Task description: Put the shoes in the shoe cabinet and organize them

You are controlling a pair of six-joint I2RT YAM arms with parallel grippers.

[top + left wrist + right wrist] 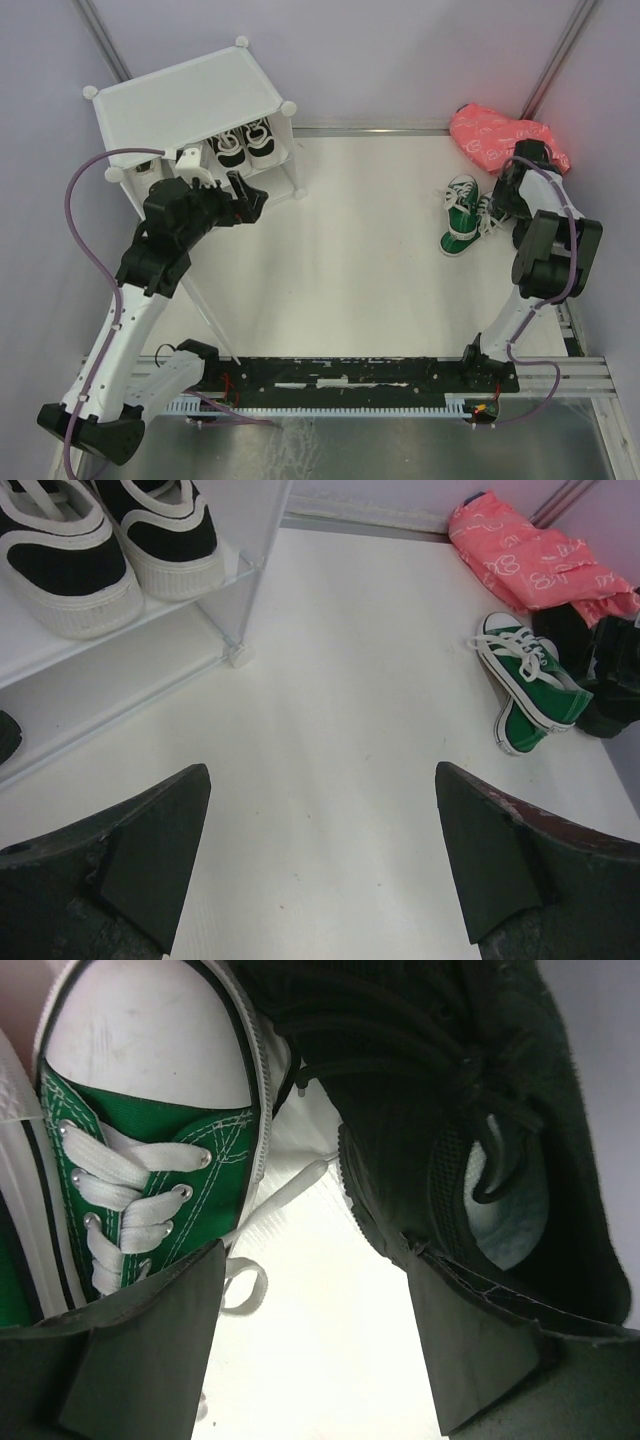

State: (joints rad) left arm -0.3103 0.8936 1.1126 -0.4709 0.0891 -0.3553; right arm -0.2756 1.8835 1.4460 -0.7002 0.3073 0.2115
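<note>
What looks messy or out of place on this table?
The green sneakers lie crossed, one atop the other, far from the cabinet, beside a crumpled pink cloth. The black pair in it sits neatly.

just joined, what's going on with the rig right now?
Shoe tidy-up, partway through. A pair of black sneakers with white soles sits on a shelf in the shoe cabinet. The left pincer hovers open and empty in front of it. The right pincer is down by the pink cloth, open between a green sneaker and a black shoe, gripping nothing yet.
</note>
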